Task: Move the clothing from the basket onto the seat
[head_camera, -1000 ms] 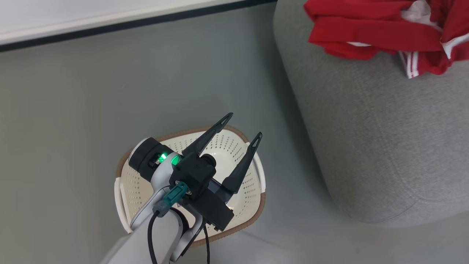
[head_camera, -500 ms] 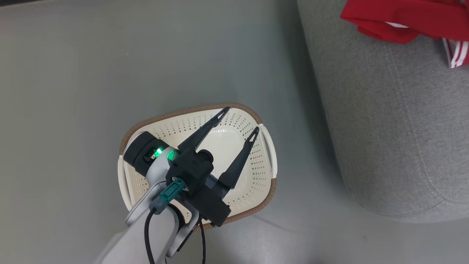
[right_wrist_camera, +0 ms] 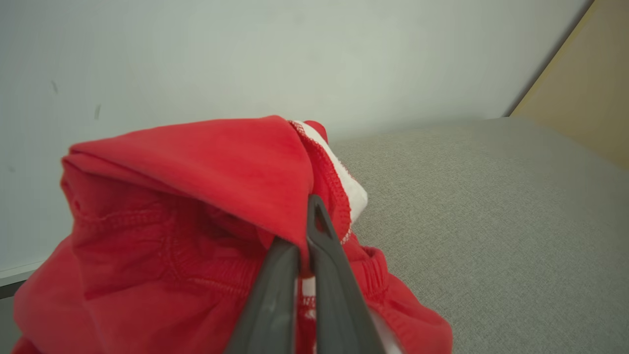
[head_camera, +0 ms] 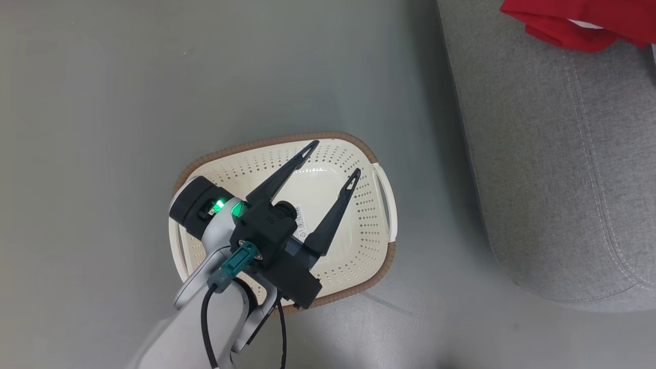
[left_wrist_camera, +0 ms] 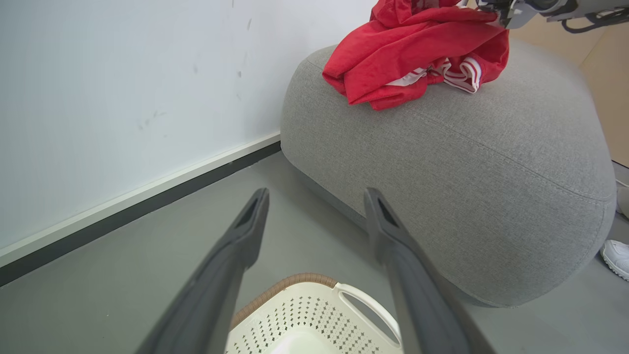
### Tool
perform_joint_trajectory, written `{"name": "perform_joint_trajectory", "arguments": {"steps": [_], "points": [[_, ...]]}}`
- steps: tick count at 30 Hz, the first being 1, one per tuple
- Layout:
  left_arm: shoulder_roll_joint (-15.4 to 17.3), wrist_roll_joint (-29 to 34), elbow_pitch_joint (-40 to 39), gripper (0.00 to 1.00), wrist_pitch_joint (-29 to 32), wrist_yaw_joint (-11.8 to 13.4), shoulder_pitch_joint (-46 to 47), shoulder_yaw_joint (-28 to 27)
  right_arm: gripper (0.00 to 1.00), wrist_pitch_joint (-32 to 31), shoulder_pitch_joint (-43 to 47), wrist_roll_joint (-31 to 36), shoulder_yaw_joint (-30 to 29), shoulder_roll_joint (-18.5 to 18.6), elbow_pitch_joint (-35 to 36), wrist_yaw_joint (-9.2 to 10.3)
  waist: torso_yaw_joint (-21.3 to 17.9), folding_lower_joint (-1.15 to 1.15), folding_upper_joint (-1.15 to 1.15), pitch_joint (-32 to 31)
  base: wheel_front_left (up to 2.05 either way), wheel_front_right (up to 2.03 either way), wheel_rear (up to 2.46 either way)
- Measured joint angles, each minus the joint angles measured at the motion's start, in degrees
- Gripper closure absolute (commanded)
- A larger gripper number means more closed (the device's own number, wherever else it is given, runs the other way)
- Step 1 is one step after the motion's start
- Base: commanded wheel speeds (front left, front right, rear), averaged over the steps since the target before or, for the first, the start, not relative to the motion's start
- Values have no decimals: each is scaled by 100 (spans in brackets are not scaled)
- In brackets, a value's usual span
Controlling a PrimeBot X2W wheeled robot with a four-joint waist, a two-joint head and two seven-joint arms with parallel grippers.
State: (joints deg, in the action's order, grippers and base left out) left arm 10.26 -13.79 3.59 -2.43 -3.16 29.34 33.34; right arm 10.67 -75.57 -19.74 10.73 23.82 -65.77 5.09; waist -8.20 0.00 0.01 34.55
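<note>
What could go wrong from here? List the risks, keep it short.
1. The right gripper is shut on a fold of the red clothing; pulling away before opening could drag it off the grey sofa.
2. The pile sits near the sofa's rounded end and might slide to the floor.
3. The open left gripper hangs over the laundry basket, which looks empty; reaching down would likely only strike plastic.

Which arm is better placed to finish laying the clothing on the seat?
Right. The right gripper is shut on the clothing, already over the seat. The left gripper hangs open above the basket, which looks empty.
</note>
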Motion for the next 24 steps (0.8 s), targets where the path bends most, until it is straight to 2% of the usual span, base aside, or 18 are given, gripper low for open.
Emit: {"name": "perform_joint_trajectory", "arguments": {"steps": [4,5,7,8,9,10,18,24], "points": [[-2,1,64,0,-27,13,13,-15,100,33,-3,0,13,-42,-121,-3,-7,0,0,-14,0,0,0],[-2,1,98,0,-29,13,14,-23,88,52,-3,0,25,-67,-147,-5,-13,0,0,-24,0,0,0],[-1,0,138,0,-33,13,14,-29,58,59,-2,0,54,-109,-191,-7,-30,0,0,-54,0,0,0],[0,0,152,0,-71,13,14,-33,51,73,-2,0,59,-124,-215,-11,-40,0,0,-71,0,0,0],[0,0,166,0,-78,13,14,-40,20,103,-2,0,66,-137,-253,-20,-51,0,0,-91,0,0,0],[2,0,180,0,-80,13,13,-47,0,103,-2,0,75,-146,-290,-40,-64,0,0,-110,0,0,0],[2,-30,408,0,-214,13,12,-107,0,171,31,0,137,-360,-475,-116,-222,0,0,-320,0,0,0],[-120,-90,668,0,-331,10,-2,-104,0,213,209,1,203,-421,-566,-214,-351,0,0,-582,0,0,0]]}}
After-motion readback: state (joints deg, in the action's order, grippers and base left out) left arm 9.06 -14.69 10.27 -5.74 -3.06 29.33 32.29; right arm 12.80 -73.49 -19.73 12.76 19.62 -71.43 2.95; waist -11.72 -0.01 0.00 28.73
